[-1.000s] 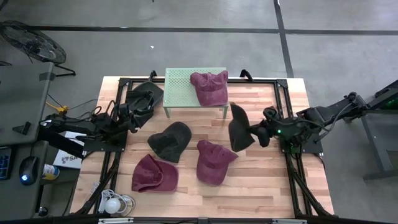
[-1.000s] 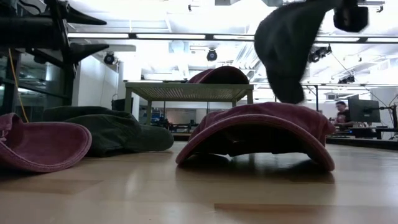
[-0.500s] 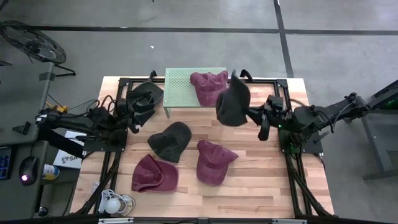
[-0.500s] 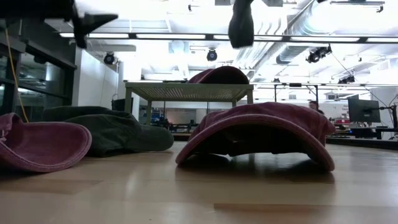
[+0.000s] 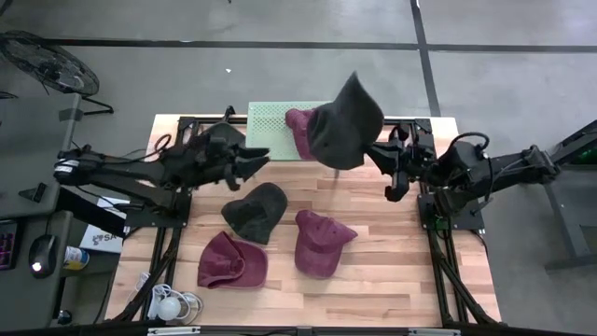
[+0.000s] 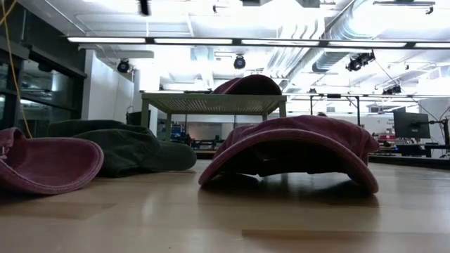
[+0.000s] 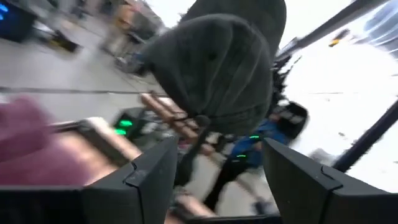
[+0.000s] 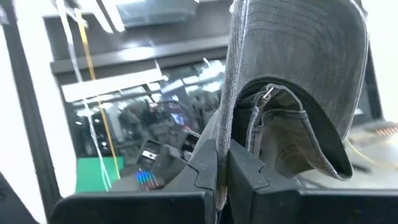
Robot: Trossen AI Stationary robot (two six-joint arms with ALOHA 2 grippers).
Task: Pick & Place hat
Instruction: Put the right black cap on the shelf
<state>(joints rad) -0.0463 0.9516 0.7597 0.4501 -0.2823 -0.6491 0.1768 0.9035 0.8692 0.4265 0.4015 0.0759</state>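
Note:
My right gripper (image 5: 381, 155) is shut on a dark grey hat (image 5: 345, 123), raised high over the right end of the green mesh rack (image 5: 270, 131). The hat takes up about the right half of the right wrist view (image 8: 292, 74) with its hollow inside facing the camera. A maroon hat (image 5: 300, 126) lies on the rack, partly hidden by the held hat. My left gripper (image 5: 261, 155) is open and empty, raised left of the rack's near edge and pointing toward the held hat (image 7: 217, 74). Neither gripper shows in the low view. My right gripper pinches the dark hat's rim (image 8: 225, 134) between its two shut fingers (image 8: 205, 165). The fingers come about level from the table's right side. The hat is lifted clear of the table and rack and stands out beyond the fingertips toward the table's left.
On the table lie a dark hat (image 5: 255, 210) in the middle, another dark hat (image 5: 219, 140) at the far left, and two maroon hats (image 5: 231, 261) (image 5: 322, 243) nearer the front. The black frame rails (image 5: 438, 252) run along both sides.
My right gripper has swung up and toward the table's far side with the dark hat, from beside the near maroon hat to high over the rack's right end. My left gripper has risen and moved toward the table's middle, near the rack.

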